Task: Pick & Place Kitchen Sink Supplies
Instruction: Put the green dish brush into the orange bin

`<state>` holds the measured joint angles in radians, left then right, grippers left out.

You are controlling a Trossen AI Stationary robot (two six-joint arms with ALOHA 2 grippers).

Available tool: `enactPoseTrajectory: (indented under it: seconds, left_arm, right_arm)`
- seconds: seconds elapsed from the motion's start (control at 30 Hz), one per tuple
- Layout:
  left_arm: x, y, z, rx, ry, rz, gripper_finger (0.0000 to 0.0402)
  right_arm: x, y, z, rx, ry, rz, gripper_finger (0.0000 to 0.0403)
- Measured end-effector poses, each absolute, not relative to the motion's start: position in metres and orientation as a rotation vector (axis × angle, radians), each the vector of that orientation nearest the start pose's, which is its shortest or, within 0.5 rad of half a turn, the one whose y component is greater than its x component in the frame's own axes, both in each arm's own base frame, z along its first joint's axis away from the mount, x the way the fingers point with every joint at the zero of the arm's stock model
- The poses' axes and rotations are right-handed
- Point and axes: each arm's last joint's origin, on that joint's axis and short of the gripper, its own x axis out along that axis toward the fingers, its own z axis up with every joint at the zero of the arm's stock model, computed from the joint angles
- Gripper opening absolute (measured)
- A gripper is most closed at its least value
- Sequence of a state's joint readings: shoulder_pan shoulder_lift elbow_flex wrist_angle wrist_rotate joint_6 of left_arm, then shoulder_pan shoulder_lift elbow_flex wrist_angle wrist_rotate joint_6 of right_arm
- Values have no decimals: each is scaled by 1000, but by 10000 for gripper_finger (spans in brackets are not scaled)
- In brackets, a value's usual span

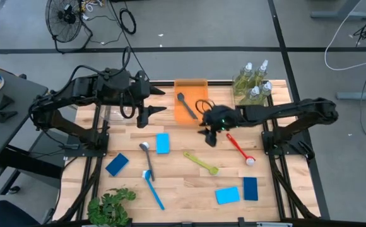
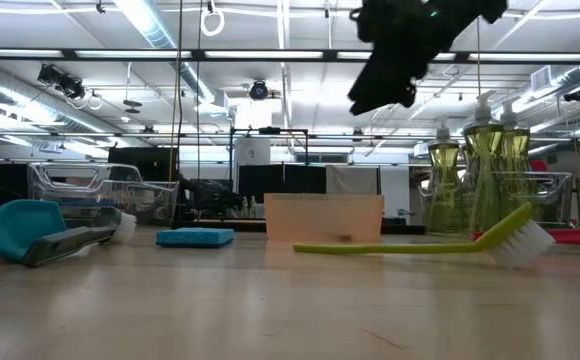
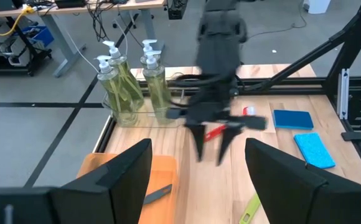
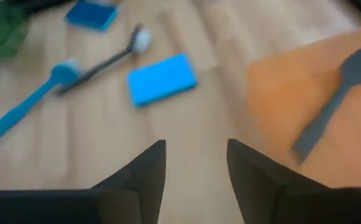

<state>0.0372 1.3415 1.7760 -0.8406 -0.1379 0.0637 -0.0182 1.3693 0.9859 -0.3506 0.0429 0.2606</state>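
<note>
A dark grey brush (image 1: 187,106) lies flat in the orange tray (image 1: 199,85) at the table's far middle. My right gripper (image 1: 208,133) hangs in the air just beside the tray's near right corner, open and empty; its wrist view looks past the fingers (image 4: 196,149) at the brush (image 4: 330,106) and the tray. My left gripper (image 1: 161,102) waits open, raised above the table left of the tray. Clear pump bottles (image 1: 253,85) stand at the far right. A red brush (image 1: 240,148) and a yellow-green brush (image 1: 200,162) lie on the table close to my right gripper.
A light-blue sponge (image 1: 163,143), a dark-blue sponge (image 1: 117,164), a black brush (image 1: 147,157) and a blue brush (image 1: 153,189) lie left of centre. Two more sponges (image 1: 236,192) lie near the front right. A leafy plant (image 1: 110,205) stands at the front left corner.
</note>
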Motion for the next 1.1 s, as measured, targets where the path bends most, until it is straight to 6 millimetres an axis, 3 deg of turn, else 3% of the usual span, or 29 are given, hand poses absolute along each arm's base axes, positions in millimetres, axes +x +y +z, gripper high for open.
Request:
enactPoseTrajectory:
  seconds: [0.37, 0.77, 1.1]
  left_arm:
    - [245, 13, 480, 80, 407, 161, 264]
    - [245, 13, 480, 52, 404, 166, 264]
    - [245, 13, 480, 52, 404, 166, 264]
  right_arm:
    - [279, 58, 249, 186, 864, 22, 169]
    - [293, 89, 201, 291, 1035, -53, 172]
    - [301, 110, 169, 259, 1103, -32, 214]
